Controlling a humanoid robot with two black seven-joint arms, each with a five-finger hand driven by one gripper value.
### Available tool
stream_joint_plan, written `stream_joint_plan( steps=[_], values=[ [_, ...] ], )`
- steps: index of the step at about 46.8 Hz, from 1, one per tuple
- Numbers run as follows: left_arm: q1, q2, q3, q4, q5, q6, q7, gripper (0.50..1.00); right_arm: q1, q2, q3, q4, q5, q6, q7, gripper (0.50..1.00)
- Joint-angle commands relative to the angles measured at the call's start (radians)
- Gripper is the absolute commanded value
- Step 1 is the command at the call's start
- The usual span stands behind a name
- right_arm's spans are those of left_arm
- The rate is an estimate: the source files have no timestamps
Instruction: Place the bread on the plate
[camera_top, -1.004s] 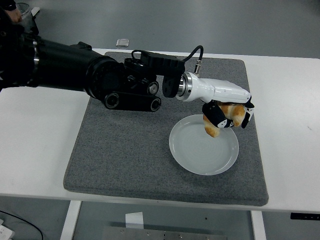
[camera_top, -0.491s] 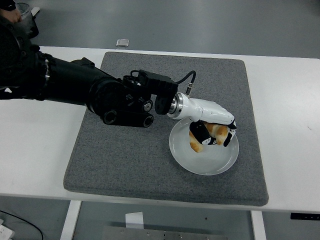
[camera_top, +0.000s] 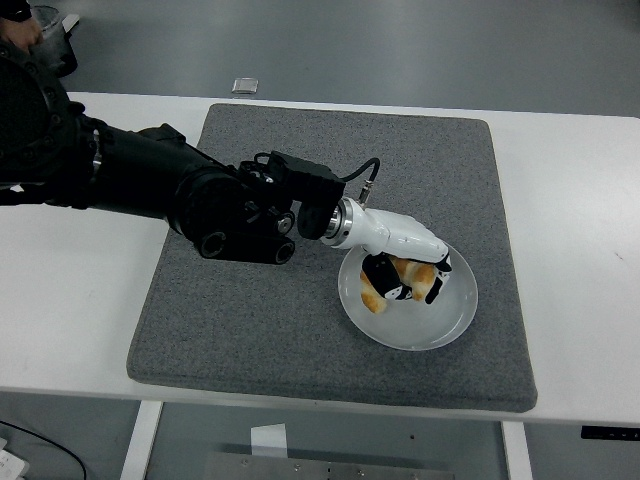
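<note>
A white round plate sits on the grey mat, right of its middle. My left hand, white with black fingertips, is low over the plate's left part. Its fingers are curled around a golden-brown piece of bread. The bread is at the plate's surface; I cannot tell whether it touches. The left arm reaches in from the left edge across the mat. My right arm is out of view.
The grey mat covers the middle of the white table. A small silver object lies on the floor beyond the table's far edge. A dark object shows at the top left corner.
My left hand has carried the bread left and down, from above the plate's right rim to low over the plate's left part. The arm has drawn back to the left.
</note>
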Motion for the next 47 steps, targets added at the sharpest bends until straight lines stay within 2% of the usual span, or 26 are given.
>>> stream_joint_plan(
  steps=[1,47],
  values=[
    [0.002,-0.003,0.002,0.007,0.000,0.000,0.001,0.500,-0.001,0.000,0.000,0.000,0.000,0.000,0.000,0.932],
    [0.036,-0.016,0.020,0.030,0.006,0.009,0.004,0.501,-0.001,0.000,0.000,0.000,0.000,0.000,0.000,0.932]
  ],
)
